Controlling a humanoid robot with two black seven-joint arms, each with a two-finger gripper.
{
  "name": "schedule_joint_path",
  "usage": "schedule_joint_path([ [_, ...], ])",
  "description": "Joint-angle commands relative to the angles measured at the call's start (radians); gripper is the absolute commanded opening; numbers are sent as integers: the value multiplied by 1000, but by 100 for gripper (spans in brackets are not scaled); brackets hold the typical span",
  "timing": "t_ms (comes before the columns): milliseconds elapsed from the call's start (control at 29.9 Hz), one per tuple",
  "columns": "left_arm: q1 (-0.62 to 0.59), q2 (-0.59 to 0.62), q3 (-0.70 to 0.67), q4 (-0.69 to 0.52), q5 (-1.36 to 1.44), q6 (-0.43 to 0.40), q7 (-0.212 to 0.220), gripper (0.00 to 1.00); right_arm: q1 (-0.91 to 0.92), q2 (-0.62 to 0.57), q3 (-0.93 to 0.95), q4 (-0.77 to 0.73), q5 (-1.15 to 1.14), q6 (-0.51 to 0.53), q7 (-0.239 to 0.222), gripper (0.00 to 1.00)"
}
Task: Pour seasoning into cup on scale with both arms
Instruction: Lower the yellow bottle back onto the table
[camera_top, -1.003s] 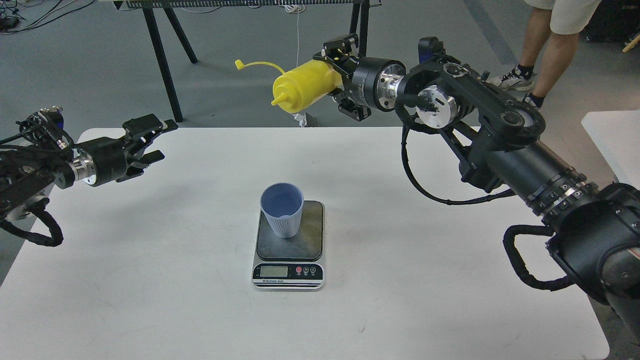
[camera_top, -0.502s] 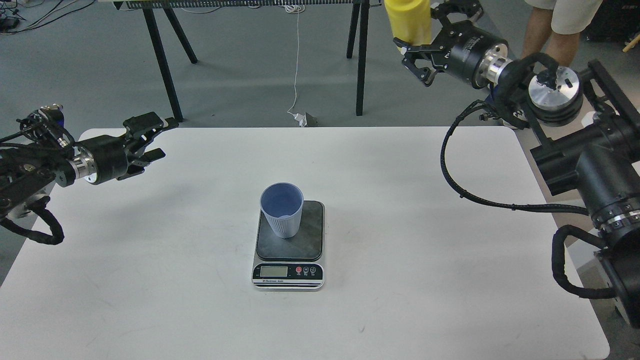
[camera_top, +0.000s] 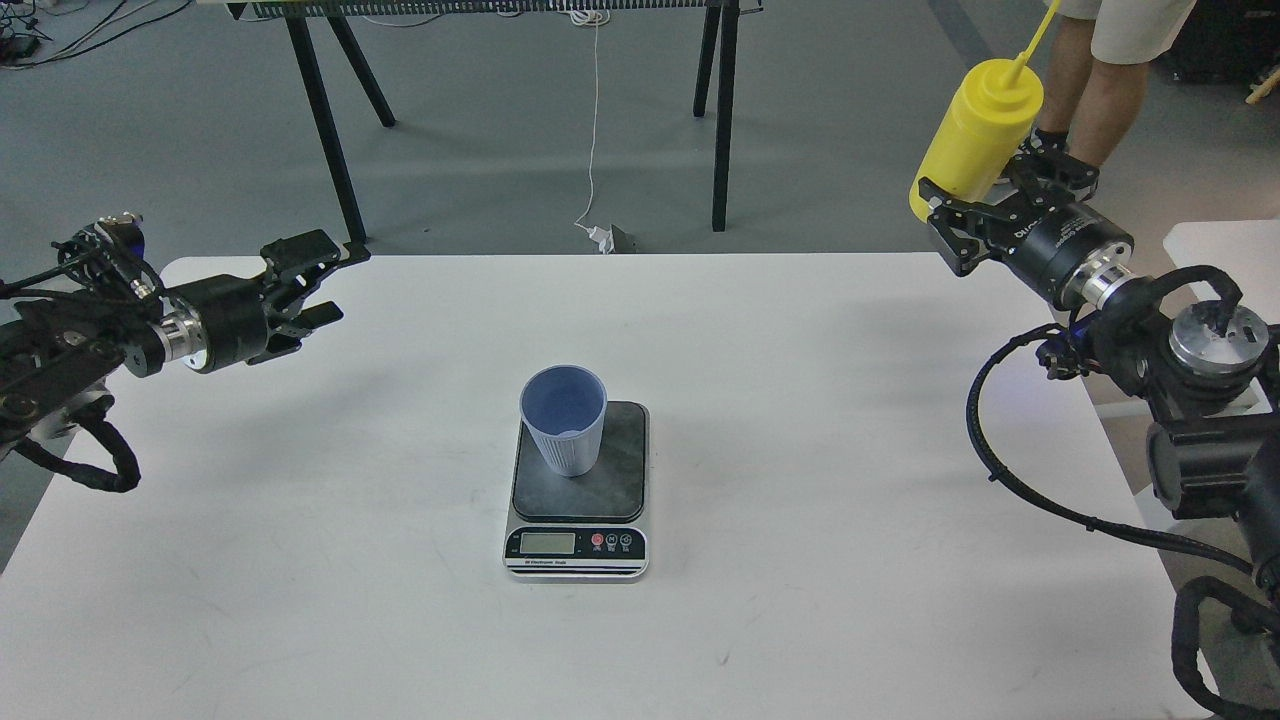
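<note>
The light blue-grey cup (camera_top: 564, 418) stands upright on the dark platform of the scale (camera_top: 578, 490) at the table's middle. My right gripper (camera_top: 975, 200) is shut on the lower part of the yellow seasoning bottle (camera_top: 976, 135), which stands nearly upright with its nozzle up, above the table's far right corner, far from the cup. Its cap strap runs up past the top edge. My left gripper (camera_top: 315, 280) is open and empty above the table's far left corner, pointing right.
The white table (camera_top: 800, 420) reaches its far edge just behind both grippers. Black stand legs (camera_top: 320, 110) and a hanging cord are on the floor beyond. A person's legs (camera_top: 1090, 90) stand behind the bottle. A second white table (camera_top: 1225, 270) is at right.
My right arm has swung right and down with the bottle, turning it from lying nozzle-left above the cup to nearly upright at the far right corner. The left gripper edged slightly right.
</note>
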Motion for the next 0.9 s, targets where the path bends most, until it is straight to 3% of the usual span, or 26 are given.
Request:
schedule_joint_path([
  [0,2,-4,0,0,0,0,0,99,-60,13,-15,7,2,52,0,3],
  [368,3,-10,3,0,3,0,0,99,-218,83,-61,9,0,161,0,4],
  [869,0,-10,3,0,3,0,0,99,-336,117,-177,11,-2,224,0,5],
])
